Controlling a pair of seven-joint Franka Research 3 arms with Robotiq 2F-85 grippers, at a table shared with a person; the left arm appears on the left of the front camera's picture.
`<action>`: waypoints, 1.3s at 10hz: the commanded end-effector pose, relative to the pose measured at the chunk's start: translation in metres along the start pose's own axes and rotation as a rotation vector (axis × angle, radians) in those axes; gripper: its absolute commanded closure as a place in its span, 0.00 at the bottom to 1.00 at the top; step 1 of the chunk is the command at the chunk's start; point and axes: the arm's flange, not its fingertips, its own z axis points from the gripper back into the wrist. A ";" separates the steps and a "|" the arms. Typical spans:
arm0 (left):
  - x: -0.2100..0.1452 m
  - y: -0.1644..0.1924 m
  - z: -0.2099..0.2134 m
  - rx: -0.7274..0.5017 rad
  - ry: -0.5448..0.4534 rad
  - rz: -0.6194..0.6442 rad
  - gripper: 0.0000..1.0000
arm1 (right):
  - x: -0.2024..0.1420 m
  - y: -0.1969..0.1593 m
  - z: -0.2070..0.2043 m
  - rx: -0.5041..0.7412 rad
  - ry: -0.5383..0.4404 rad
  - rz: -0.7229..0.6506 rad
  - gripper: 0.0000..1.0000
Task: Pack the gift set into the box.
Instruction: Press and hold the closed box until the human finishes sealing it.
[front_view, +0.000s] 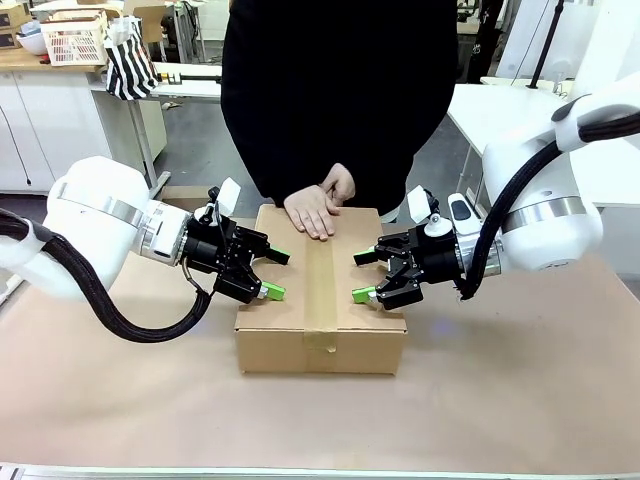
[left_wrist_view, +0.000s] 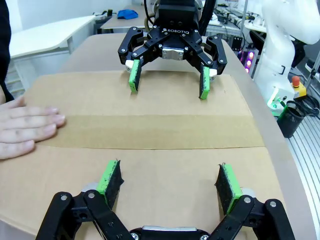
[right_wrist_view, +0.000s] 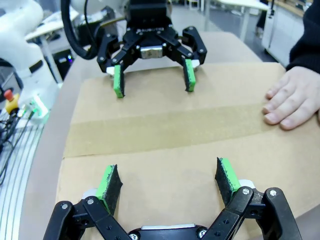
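- Tabletop (front_view: 120, 400): covered in plain brown paper, bare around the middle.
- White basket (front_view: 75, 42): on a far counter at the upper left.
- Striped bag (front_view: 130, 62): black and white, just right of the basket.
- White cabinets (front_view: 40, 135): under that counter.
- White desk (front_view: 500, 115): behind, at the right.
- Black cup (left_wrist_view: 289, 119): off the tabletop's edge, in the left wrist view.
- Red button (left_wrist_view: 295, 81): near the cup.

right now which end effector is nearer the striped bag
Left. The left end effector is over the box on the striped bag side; the right end effector is over its opposite side.
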 end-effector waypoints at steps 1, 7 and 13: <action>-0.001 0.000 0.000 -0.001 -0.006 0.015 0.00 | -0.001 0.001 -0.001 -0.004 0.008 0.025 0.00; -0.001 0.000 0.000 -0.001 -0.006 0.015 0.00 | -0.001 0.001 -0.001 -0.004 0.008 0.025 0.00; -0.001 0.000 0.000 -0.001 -0.006 0.015 0.00 | -0.001 0.001 -0.001 -0.004 0.008 0.025 0.00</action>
